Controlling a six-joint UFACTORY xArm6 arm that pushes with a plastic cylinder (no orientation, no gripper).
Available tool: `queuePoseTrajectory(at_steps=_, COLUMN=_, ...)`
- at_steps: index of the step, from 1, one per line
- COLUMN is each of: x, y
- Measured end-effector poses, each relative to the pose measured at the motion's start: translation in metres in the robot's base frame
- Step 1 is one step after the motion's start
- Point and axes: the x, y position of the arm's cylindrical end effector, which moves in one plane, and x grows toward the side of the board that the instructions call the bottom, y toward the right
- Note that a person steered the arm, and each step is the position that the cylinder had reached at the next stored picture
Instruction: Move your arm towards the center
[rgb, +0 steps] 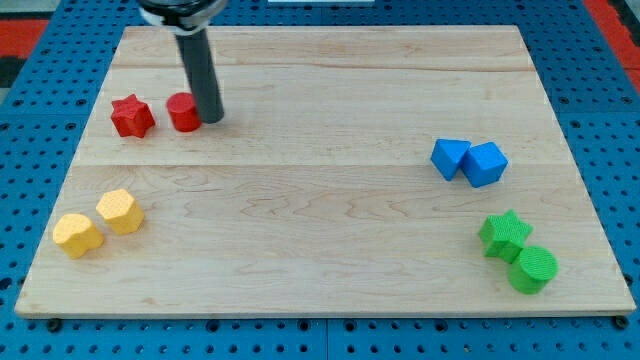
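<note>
My rod comes down from the view's top left and my tip (211, 117) rests on the wooden board (330, 200), touching the right side of a red cylinder (182, 112). A red star block (131, 116) lies just left of that cylinder. The tip is far up and left of the board's middle.
Two yellow blocks, a heart-like one (76, 235) and a hexagonal one (120, 211), lie at the lower left. Two blue blocks (450, 158) (486, 164) touch at the right. A green star (504, 234) and a green cylinder (533, 269) lie at the lower right.
</note>
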Motion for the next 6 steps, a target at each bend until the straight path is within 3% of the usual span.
queuePoseTrajectory(at_steps=1, x=0.002, y=-0.007)
queuePoseTrajectory(at_steps=6, x=0.003, y=0.104)
